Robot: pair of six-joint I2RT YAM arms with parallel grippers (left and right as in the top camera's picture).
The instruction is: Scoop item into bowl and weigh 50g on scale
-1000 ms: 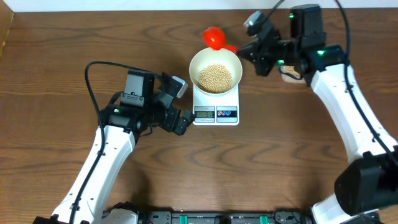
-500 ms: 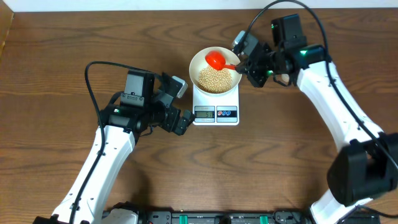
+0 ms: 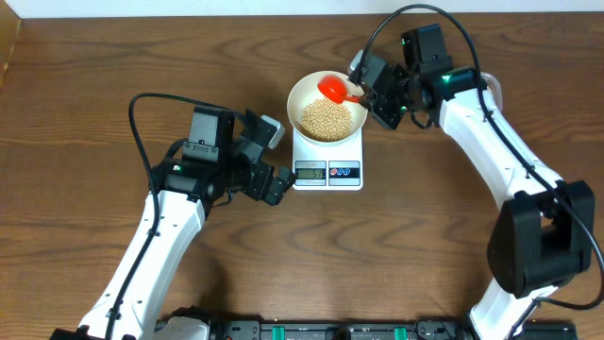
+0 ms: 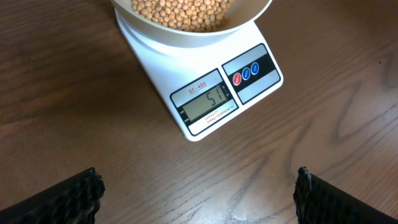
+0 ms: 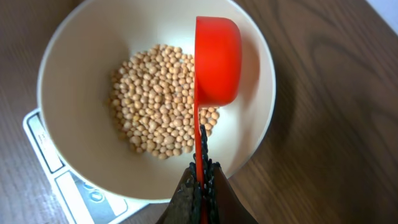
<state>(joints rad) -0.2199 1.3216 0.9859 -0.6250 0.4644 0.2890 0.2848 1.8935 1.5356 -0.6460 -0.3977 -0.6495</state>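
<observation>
The white bowl [image 3: 308, 92] sits on the white scale [image 3: 327, 172] and holds a heap of tan beans [image 3: 326, 118]. The scale's display [image 4: 205, 104] reads 51. My right gripper [image 3: 370, 93] is shut on the handle of a red scoop [image 3: 333, 90]; the scoop head [image 5: 217, 59] hangs tilted on its side over the bowl's far right part [image 5: 74, 50], above the beans [image 5: 158, 112]. My left gripper [image 3: 274, 184] is open and empty, well above the table just left of the scale [image 4: 186, 127]. The clear tub is partly hidden.
Dark wood table [image 3: 396, 255] all round. My right arm [image 3: 491, 132] reaches in from the right; my left arm [image 3: 170, 227] lies to the front left. A pale edge [image 3: 9, 47] shows at the far left.
My right gripper carried the red scoop from behind the bowl to over it and rolled it onto its side. The left arm has not moved.
</observation>
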